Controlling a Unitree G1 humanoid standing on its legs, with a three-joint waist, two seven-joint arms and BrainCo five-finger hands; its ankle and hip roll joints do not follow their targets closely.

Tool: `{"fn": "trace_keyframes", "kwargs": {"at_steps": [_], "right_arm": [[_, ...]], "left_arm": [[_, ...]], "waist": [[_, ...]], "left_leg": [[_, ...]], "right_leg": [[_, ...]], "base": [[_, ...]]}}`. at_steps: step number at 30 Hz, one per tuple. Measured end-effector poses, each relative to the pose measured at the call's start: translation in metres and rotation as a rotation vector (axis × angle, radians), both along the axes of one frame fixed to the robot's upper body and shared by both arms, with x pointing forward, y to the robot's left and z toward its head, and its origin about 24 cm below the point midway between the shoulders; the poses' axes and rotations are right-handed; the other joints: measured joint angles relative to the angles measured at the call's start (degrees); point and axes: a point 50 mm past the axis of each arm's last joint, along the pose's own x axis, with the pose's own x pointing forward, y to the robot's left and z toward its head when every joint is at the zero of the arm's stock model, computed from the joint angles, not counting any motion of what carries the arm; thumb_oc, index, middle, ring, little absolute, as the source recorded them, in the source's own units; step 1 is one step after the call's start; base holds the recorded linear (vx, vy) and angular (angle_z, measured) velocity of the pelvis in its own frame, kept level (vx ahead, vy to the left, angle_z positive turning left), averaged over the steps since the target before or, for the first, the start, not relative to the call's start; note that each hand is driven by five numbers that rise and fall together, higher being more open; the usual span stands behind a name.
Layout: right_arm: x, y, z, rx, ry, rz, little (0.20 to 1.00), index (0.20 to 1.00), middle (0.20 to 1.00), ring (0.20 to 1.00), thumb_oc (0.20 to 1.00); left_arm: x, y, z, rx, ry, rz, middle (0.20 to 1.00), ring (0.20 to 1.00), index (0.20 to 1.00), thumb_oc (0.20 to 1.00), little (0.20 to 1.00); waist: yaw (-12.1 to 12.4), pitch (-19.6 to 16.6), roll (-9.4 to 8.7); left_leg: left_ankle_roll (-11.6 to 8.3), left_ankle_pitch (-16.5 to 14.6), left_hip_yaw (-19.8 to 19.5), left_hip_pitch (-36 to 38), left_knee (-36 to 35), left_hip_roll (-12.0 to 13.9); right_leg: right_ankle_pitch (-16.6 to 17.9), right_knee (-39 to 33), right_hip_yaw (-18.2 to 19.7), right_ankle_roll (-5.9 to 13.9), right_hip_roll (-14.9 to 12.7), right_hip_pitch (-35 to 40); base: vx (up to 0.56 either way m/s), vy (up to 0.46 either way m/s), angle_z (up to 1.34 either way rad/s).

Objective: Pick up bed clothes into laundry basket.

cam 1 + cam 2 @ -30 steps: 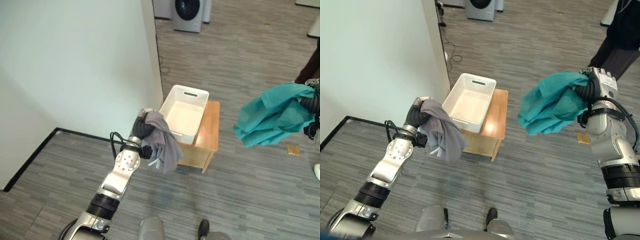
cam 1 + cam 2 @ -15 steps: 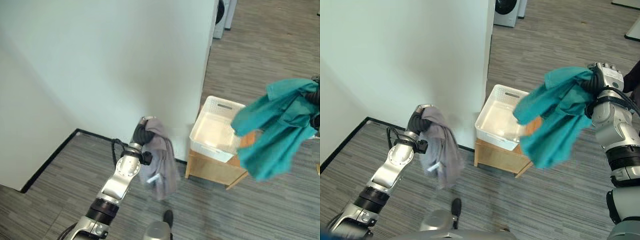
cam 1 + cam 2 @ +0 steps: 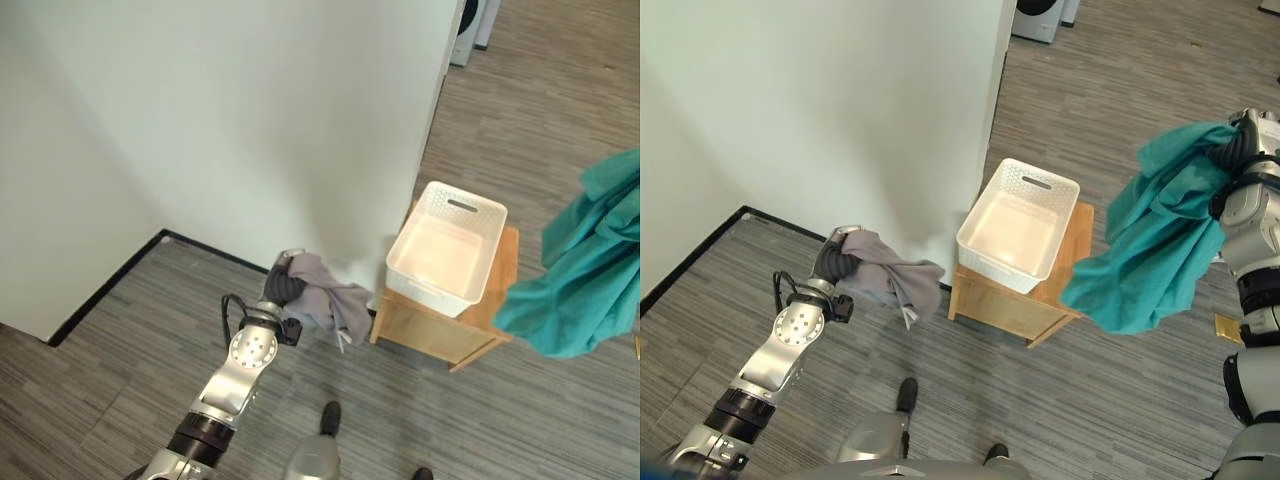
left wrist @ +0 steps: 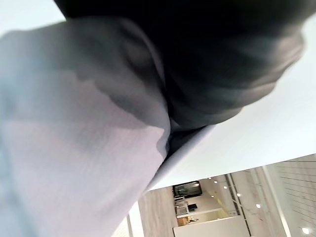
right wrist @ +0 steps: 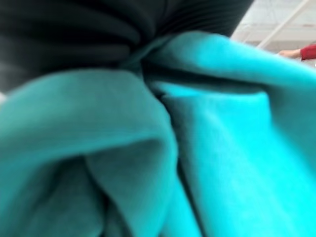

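Two garments hang in the air, one from each raised hand. The left hand [image 3: 837,262] grips a grey cloth [image 3: 890,281] that trails from its fist toward the white laundry basket [image 3: 1018,225]. The right hand [image 3: 1246,141] clutches a teal garment [image 3: 1152,240] that drapes below it, just beside the basket. The basket sits between the two hands on a low wooden table [image 3: 1068,281] beside a pale wall [image 3: 840,100], with a washing machine [image 3: 1038,18] beyond.
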Motion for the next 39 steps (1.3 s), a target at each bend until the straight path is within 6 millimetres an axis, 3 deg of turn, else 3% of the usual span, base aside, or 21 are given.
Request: {"fn": "trace_keyframes", "kwargs": {"at_steps": [7, 11, 14, 18, 25, 29, 31, 35, 39], "right_arm": [[-0.012, -0.023, 0.037, -0.062, -0.039, -0.115, 0.200, 0.200, 0.200, 0.200, 0.200], [-0.011, -0.024, 0.044, -0.074, -0.033, -0.132, 0.200, 0.200, 0.200, 0.200, 0.200], [-0.013, -0.024, 0.069, -0.069, -0.093, -0.150, 0.200, 0.200, 0.200, 0.200, 0.200], [-0.016, -0.029, 0.067, -0.041, -0.094, -0.165, 0.200, 0.200, 0.200, 0.200, 0.200], [-0.019, -0.033, 0.073, 0.009, -0.135, -0.181, 0.200, 0.200, 0.200, 0.200, 0.200], [-0.019, -0.024, 0.102, 0.042, -0.254, -0.142, 0.200, 0.200, 0.200, 0.200, 0.200], [-0.021, -0.009, 0.131, 0.054, -0.388, -0.066, 0.200, 0.200, 0.200, 0.200, 0.200], [-0.026, 0.051, 0.181, -0.058, -0.630, 0.205, 0.200, 0.200, 0.200, 0.200, 0.200], [-0.038, 0.066, 0.207, -0.087, -0.740, 0.259, 0.200, 0.200, 0.200, 0.200, 0.200]], "left_arm": [[-0.006, -0.005, -0.008, 0.011, 0.029, -0.046, 0.200, 0.200, 0.200, 0.200, 0.200], [-0.009, -0.004, -0.012, 0.011, 0.042, -0.046, 0.200, 0.200, 0.200, 0.200, 0.200], [-0.009, -0.003, -0.013, -0.021, 0.054, -0.044, 0.200, 0.200, 0.200, 0.200, 0.200], [-0.010, -0.004, -0.020, -0.011, 0.083, -0.043, 0.200, 0.200, 0.200, 0.200, 0.200], [-0.005, -0.005, -0.014, -0.012, 0.051, -0.049, 0.200, 0.200, 0.200, 0.200, 0.200], [-0.002, -0.003, -0.010, -0.003, 0.040, -0.052, 0.200, 0.200, 0.200, 0.200, 0.200], [-0.001, -0.001, -0.009, -0.026, 0.043, -0.051, 0.200, 0.200, 0.200, 0.200, 0.200], [0.001, 0.000, -0.010, -0.024, 0.048, -0.043, 0.200, 0.200, 0.200, 0.200, 0.200], [0.008, -0.006, 0.000, -0.017, 0.015, -0.069, 0.200, 0.200, 0.200, 0.200, 0.200]], "waist": [[1.76, -0.13, -0.44], [1.73, -0.06, -0.72], [1.18, -0.02, -0.67], [1.29, 1.40, -1.63], [2.15, 4.79, -3.11], [2.50, 6.17, -3.91], [2.76, 6.48, -4.48], [2.84, 6.91, -5.12], [4.62, 7.60, -6.53]], "left_leg": [[-0.15, 1.36, -1.64, -3.70, 0.22, -0.05], [0.03, 1.74, -1.56, -5.45, 0.21, 0.14], [-0.60, 2.49, -1.53, -10.23, 0.23, 1.00], [-0.22, 2.88, -1.51, -11.95, 0.24, 0.95], [-0.34, 2.99, -1.50, -15.30, 0.25, 1.13], [-0.24, 3.11, -1.50, -15.75, 0.26, 1.01], [-0.28, 3.08, -1.60, -15.74, 0.26, 1.05], [-0.36, 3.03, -1.75, -15.57, 0.26, 1.09], [-1.36, 3.06, -3.35, -15.80, 0.26, 1.39]], "right_leg": [[0.36, 0.00, -1.73, -0.20, 0.48, -2.67], [0.47, 0.02, -1.51, -0.25, 0.60, -4.80], [1.14, 0.02, -1.28, -0.70, 1.24, -9.61], [1.45, 0.01, -0.96, -0.76, 1.40, -11.43], [1.74, 0.22, -0.79, -0.86, 1.63, -14.81], [1.74, 0.26, -0.71, -0.85, 1.53, -15.30], [1.74, 0.24, -0.85, -0.85, 1.62, -15.15], [1.69, 0.23, -1.21, -0.79, 1.97, -14.85], [0.94, 0.04, -2.39, -0.70, 2.67, -14.20]], "base": [[-0.02, 0.002, 0.15], [-0.08, 0.027, -0.04], [-0.04, 0.013, -0.09], [-0.03, 0.001, -0.01], [-0.02, 0.001, -0.02], [0.03, -0.001, 0.01], [0.01, 0.009, 0.04], [0.01, -0.033, 0.02], [0.00, -0.027, 0.19]]}}
